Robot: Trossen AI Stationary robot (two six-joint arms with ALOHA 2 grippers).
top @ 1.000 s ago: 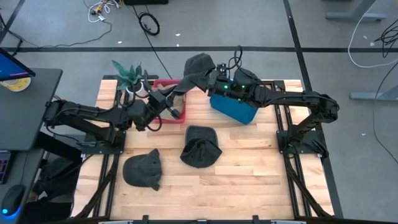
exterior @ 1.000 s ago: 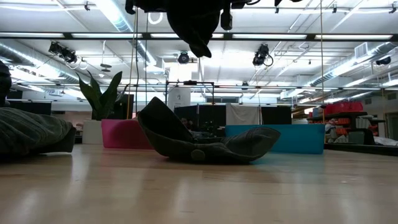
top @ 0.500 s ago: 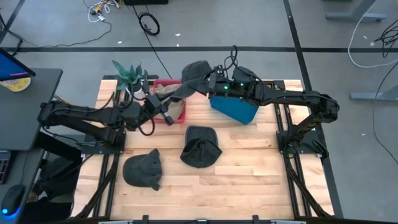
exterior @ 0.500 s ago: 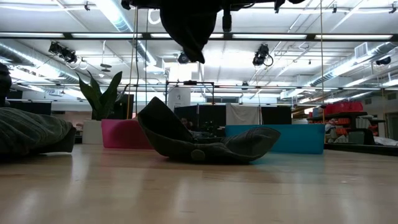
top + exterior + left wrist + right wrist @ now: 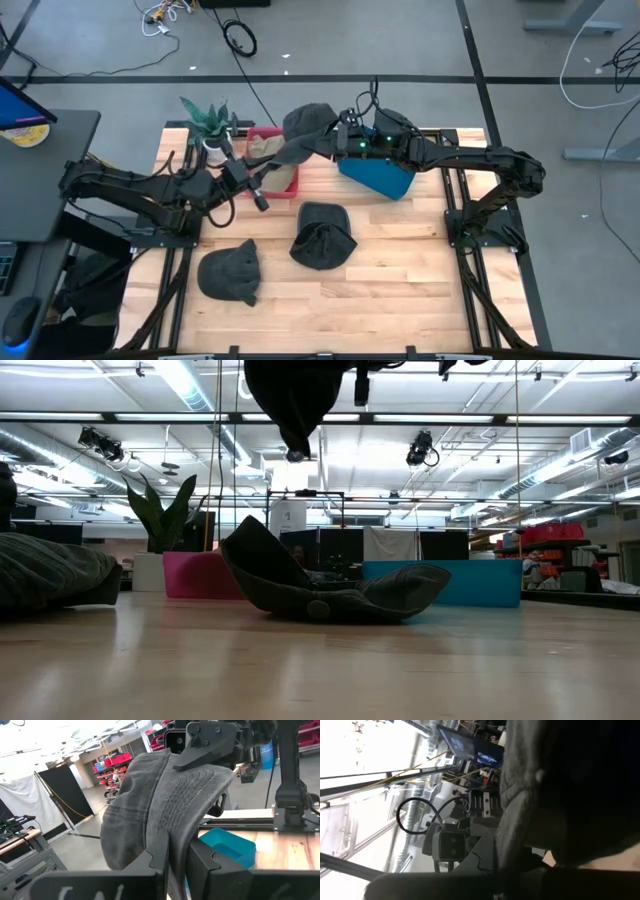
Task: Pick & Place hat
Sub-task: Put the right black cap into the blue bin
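A dark grey hat point(image 5: 305, 122) hangs in the air between both grippers, above the far left part of the table near the pink bin point(image 5: 283, 178). My left gripper point(image 5: 258, 180) is shut on its lower, stretched end, and my right gripper point(image 5: 335, 142) is shut on its upper side. In the low view the hat point(image 5: 290, 395) hangs at the top of the picture. Two more dark hats lie on the table, one in the middle point(image 5: 322, 236) and one near the left front point(image 5: 230, 272). My left gripper pinches a folded, stitched part of the hat point(image 5: 172, 840) between its two fingers point(image 5: 152, 862), coming from the table's left and roughly level. The hat is lifted clear and drawn out toward the other gripper. My right gripper point(image 5: 205, 742) is clamped on the hat's upper edge point(image 5: 200, 762), coming from the table's right. The cloth hangs down from it and fills the right wrist view point(image 5: 530, 785), hiding the exact place of contact.
A blue bin point(image 5: 378, 175) stands right of the pink bin at the table's far side. A potted plant point(image 5: 208, 125) stands at the far left corner. Bare wood lies along the near edge and on the right half of the table point(image 5: 400, 270).
Both grippers have carried the hat slightly toward the table's near side. The left gripper has drawn back leftward, and the hat stays stretched between the two. The hats on the table have not moved.
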